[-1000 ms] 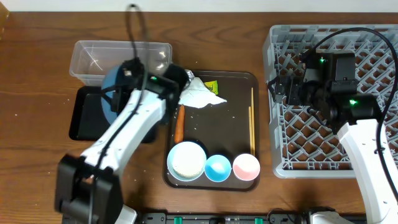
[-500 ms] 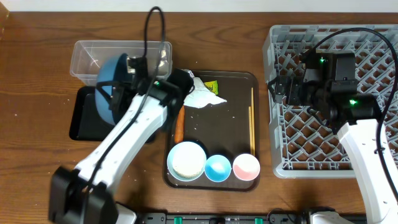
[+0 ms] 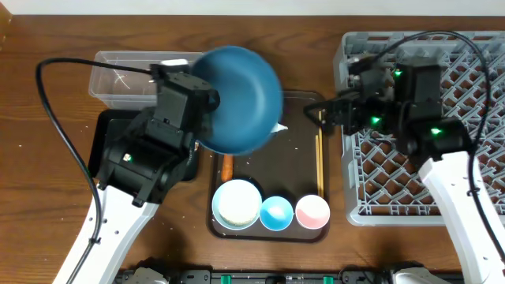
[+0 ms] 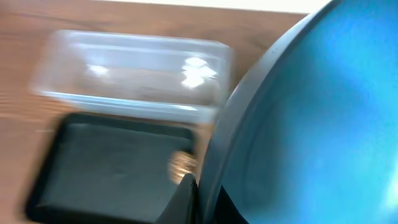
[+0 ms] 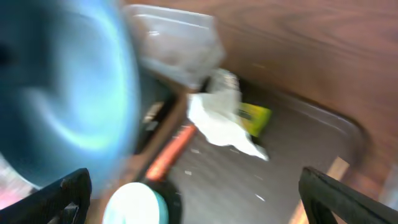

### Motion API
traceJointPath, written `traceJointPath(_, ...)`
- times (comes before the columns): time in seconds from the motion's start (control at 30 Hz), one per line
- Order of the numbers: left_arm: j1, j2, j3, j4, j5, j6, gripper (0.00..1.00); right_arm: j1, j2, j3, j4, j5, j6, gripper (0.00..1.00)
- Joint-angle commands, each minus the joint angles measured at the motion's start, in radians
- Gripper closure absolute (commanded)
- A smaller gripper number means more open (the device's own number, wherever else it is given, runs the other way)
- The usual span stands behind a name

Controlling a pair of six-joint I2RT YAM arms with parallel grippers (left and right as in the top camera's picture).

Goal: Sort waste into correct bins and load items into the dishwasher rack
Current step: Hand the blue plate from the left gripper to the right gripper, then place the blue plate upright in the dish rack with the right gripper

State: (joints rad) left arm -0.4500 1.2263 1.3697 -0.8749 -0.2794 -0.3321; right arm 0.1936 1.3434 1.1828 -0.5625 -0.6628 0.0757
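Note:
My left gripper (image 3: 207,112) is shut on the rim of the large dark blue dish (image 3: 238,99) and holds it tilted, high over the brown serving tray's left end. In the left wrist view the jaws (image 4: 198,190) pinch the dish (image 4: 311,112). My right gripper (image 3: 335,110) is open and empty at the grey rack's (image 3: 473,79) left edge. The right wrist view shows its open jaws (image 5: 199,199) over the napkin (image 5: 221,124), wrapper (image 5: 254,117), foil ball (image 5: 224,81) and carrot (image 5: 174,149). The clear tub (image 3: 118,71) and black tray (image 3: 106,150) lie at left.
The brown serving tray (image 3: 300,158) holds the carrot (image 3: 227,166), chopsticks (image 3: 319,158), a white bowl of rice (image 3: 237,203), a blue cup (image 3: 276,211) and a pink cup (image 3: 312,211). A blurred brown lump (image 4: 181,163) lies in the black tray (image 4: 106,162).
My left arm has lifted the blue dish from over the tub and black tray, up and right over the serving tray. My right gripper has moved left toward the tray.

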Motion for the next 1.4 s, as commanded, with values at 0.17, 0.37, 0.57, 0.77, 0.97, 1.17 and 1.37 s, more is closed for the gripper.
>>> traceJointPath(0.17, 0.0, 0.013, 0.014, 0.036, 0.455, 0.055, 0.94, 0.151, 0.024, 0.019, 0.079, -0.028, -0.039, 0.32)
traceJointPath(0.37, 0.002, 0.013, 0.015, 0.07, 0.475, 0.056, 0.39, 0.159, 0.032, 0.02, 0.072, 0.094, -0.027, 0.99)
traceJointPath(0.57, 0.01, -0.05, 0.017, 0.069, 0.248, 0.093, 0.02, 0.011, -0.053, 0.021, 0.028, 0.654, 0.068, 0.99)
traceJointPath(0.77, 0.083, -0.18, 0.017, 0.077, 0.188, 0.092, 0.02, -0.14, -0.081, 0.021, 0.01, 1.203, 0.092, 0.99)
traceJointPath(0.97, 0.182, -0.272, 0.016, 0.068, 0.188, 0.092, 0.02, -0.249, 0.01, 0.02, 0.239, 1.698, 0.001, 0.99)
traceJointPath(1.17, 0.199, -0.288, 0.016, 0.024, 0.189, 0.092, 0.02, -0.331, 0.196, 0.02, 0.669, 1.793, -0.491, 0.99)
traceJointPath(1.37, 0.199, -0.286, 0.016, -0.029, 0.189, 0.092, 0.02, -0.364, 0.386, 0.02, 1.149, 1.846, -1.146, 0.99)
